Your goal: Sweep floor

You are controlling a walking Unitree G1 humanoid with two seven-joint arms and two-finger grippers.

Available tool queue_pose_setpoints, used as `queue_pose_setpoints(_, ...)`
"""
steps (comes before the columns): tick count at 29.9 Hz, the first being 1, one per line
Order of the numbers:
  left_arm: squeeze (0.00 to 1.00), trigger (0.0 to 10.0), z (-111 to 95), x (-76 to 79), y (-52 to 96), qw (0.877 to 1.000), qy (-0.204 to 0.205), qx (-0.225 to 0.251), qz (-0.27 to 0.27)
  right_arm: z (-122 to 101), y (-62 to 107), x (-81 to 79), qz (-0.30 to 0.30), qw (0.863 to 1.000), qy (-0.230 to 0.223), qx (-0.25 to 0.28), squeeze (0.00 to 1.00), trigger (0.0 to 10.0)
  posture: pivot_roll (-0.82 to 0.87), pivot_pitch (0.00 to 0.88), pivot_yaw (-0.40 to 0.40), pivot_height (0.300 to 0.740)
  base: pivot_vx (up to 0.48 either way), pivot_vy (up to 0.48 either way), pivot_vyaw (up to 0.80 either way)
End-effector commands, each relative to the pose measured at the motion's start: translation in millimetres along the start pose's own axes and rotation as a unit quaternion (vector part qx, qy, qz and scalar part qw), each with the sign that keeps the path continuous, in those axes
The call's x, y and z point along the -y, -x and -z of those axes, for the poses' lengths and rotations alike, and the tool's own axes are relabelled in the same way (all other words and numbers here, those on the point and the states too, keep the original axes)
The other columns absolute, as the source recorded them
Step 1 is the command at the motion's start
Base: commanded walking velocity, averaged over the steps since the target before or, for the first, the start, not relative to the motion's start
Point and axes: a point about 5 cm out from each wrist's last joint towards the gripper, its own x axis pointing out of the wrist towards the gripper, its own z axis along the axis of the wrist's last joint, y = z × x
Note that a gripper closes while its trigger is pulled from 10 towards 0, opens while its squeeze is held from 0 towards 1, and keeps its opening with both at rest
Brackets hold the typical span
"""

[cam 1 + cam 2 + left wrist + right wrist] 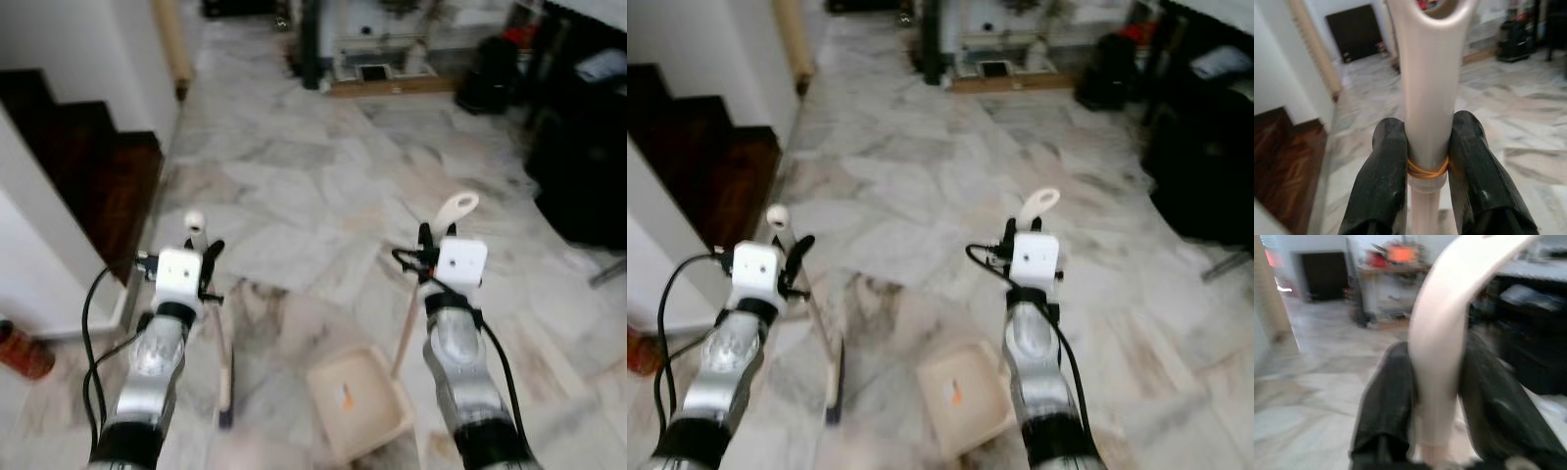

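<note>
- Left gripper (1427,161): both black fingers are clenched on the broom handle (1427,98), just at an orange rubber band wrapped round the shaft.
- Broom: the handle runs down from the left gripper to the marble floor (323,176); its lower end meets the floor just to the left of the dustpan (358,401), close to it but apart. The head is blurred and its shape cannot be made out.
- Right gripper (1437,396): both fingers are clamped on the dustpan handle (1447,323), which stands up behind the pan and ends in a looped tip above the gripper.
- Dustpan: the cream pan rests on the floor between the two arms, mouth facing left toward the broom. One small orange fleck lies inside the pan; what it is cannot be told.
- Task progress, as a judgement: both tools are in hand and positioned, so set-up is complete. The floor beyond the dustpan shows only marble veining; no dirt pile can be distinguished. Most of the sweeping appears to remain.
</note>
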Motion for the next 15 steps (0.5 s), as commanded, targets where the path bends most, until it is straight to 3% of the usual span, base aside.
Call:
queue_pose_setpoints(1,0.00,10.0,-4.3,-11.9,-0.4,1.000,-0.013,0.013,-0.011,-16.0,-4.9,-8.8,-0.011,0.999,-0.008,0.038,0.00,10.0,-0.09,0.000,0.077,0.740,0.000,0.000,0.00)
queue_pose_setpoints(15,0.00,10.0,-6.1,-13.4,-6.7,1.000,-0.011,0.014,-0.013,-19.9,-10.6,-8.4,-0.007,0.999,-0.008,0.044,0.00,10.0,-0.10,0.000,0.075,0.740,0.000,0.000,0.00)
